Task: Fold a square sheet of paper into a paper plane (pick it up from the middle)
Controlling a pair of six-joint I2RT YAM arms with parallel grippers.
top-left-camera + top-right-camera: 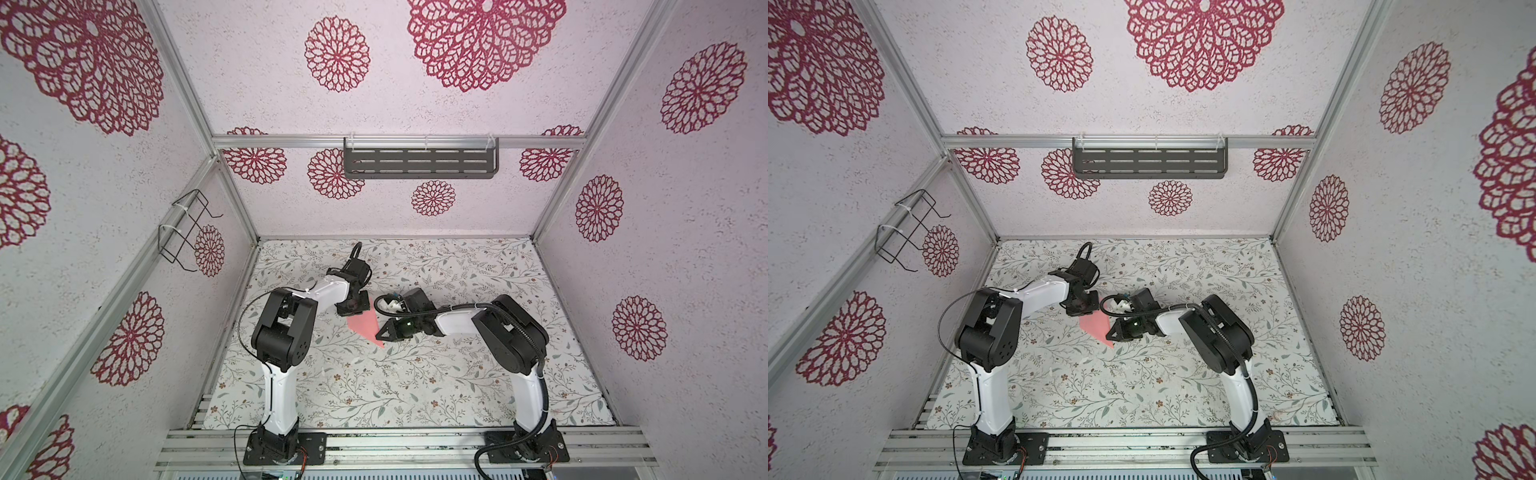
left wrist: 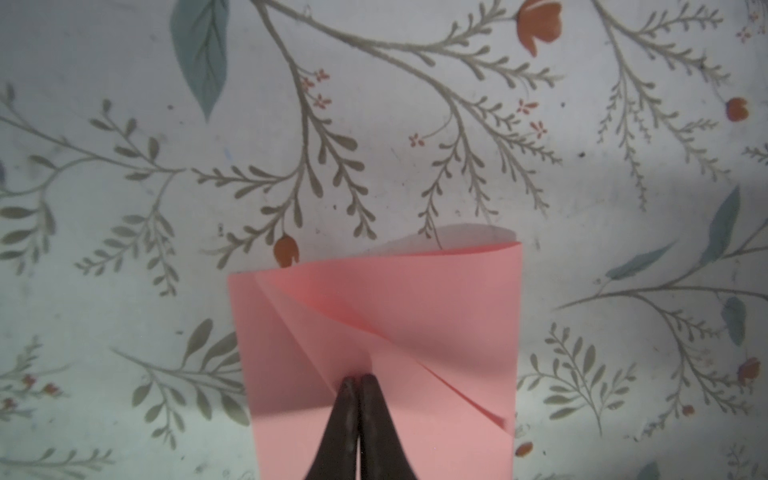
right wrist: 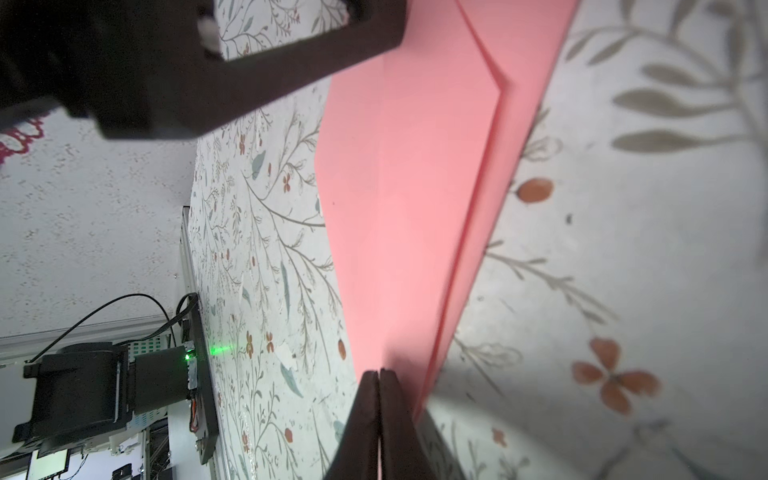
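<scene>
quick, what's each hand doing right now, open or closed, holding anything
left hand: closed, tips on the folded pink paper; a pinch cannot be told
right hand: closed, tips at the paper's narrow end; a pinch cannot be told

- Place: a robot test cell in a lab, boxed in by flower-print panels [image 1: 374, 62] on an aluminium frame [image 1: 291, 142].
- Left arm [image 1: 280, 395] and right arm [image 1: 530, 395] bolted to the near rail [image 1: 415, 449].
- Floral table cover [image 1: 415, 386].
- Slotted shelf [image 1: 420, 163] on the far wall.
- Wire rack [image 1: 183, 230] on the left wall.

Stereo pair high overhead; wrist views close, sharing paper [image 2: 374, 324].
</scene>
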